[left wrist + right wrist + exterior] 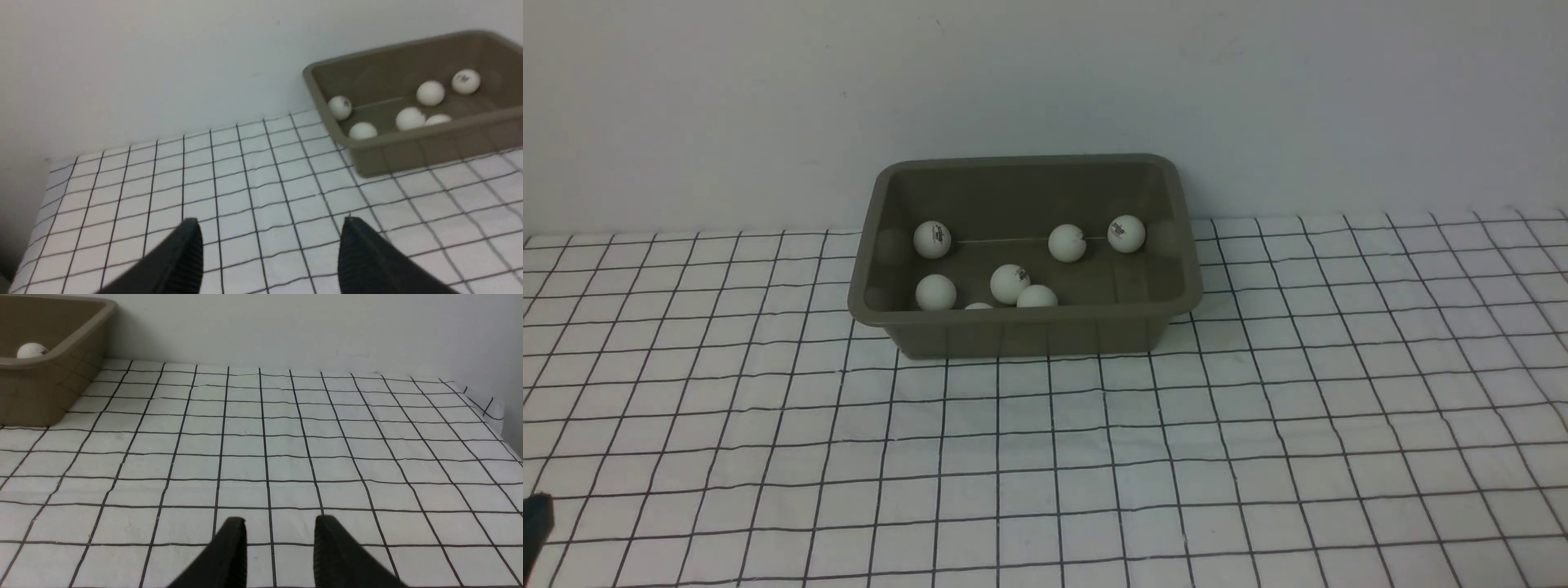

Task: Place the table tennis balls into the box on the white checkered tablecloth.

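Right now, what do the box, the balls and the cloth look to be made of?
Box: likely moulded plastic, olive-grey with a dull sheen; rounded corners, flared rim, faint reflections on the inner walls.
Balls: matte white, seemingly thin plastic; smooth spheres, some with a small dark print.
Cloth: woven fabric, white with thin black grid lines; slight wrinkles bend the lines, no gloss.

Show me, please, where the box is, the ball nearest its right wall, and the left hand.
box [1029, 333], front view, near outer wall.
ball [1126, 233], front view, its centre.
left hand [271, 255], left wrist view, between fingertips.
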